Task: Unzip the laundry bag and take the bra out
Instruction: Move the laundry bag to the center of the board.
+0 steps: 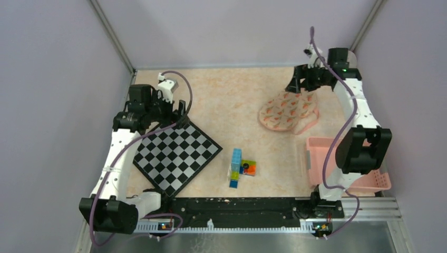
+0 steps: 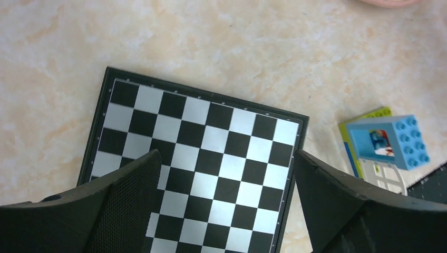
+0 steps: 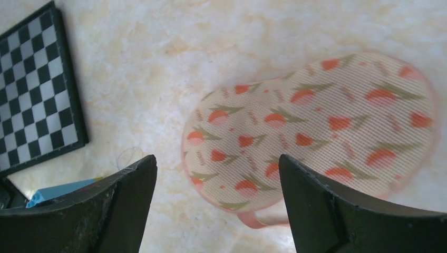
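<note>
1. I see the right gripper (image 3: 216,161) spread open, holding nothing, above the mesh laundry bag (image 3: 311,126).
2. The bag lies at the table's (image 1: 232,105) far right, beyond the pink basket (image 1: 316,141).
3. My left gripper (image 2: 226,153) gapes empty over the chessboard (image 2: 211,142).

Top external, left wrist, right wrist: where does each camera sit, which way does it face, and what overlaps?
Top external: above and behind the bases, looking down on the table; both arms show, left gripper near the chessboard, right gripper by the laundry bag.
Left wrist: on the left arm, facing down at chessboard and toy blocks; its open fingers frame the bottom.
Right wrist: on the right arm, facing down at the laundry bag; its open fingers show.
Both wrist views catch the chessboard.
</note>
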Robot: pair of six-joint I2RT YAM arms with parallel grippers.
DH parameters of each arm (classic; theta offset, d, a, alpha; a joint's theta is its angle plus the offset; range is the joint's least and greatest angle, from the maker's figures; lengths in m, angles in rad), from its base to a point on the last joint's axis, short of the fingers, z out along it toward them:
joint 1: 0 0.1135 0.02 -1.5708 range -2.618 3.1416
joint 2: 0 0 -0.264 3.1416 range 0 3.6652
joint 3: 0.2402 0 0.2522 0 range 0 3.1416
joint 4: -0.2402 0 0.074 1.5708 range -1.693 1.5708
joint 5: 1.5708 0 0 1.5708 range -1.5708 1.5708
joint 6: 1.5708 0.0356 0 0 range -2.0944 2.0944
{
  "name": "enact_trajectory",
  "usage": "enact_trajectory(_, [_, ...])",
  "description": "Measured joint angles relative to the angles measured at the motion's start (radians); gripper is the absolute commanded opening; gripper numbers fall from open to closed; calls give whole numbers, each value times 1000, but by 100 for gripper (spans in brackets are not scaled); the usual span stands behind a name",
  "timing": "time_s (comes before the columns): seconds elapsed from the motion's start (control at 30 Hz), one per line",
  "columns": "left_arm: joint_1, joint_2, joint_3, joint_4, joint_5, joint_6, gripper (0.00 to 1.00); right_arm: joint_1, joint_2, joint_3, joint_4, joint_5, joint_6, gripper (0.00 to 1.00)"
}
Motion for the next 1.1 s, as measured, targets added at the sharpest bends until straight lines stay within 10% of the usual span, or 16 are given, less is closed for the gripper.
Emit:
enact_trajectory(0.33, [-11,163,220,-146,219,154,99,-246,50,14,-75,84,-34,86])
enact_trajectory(0.73, [-13,311,222,-85,263,183,99,-257,462,194,-160,119,-34,85])
enact_trajectory(1.1, [-9,328,124,11,316,62,99,-244,509,300,-220,83,-35,86])
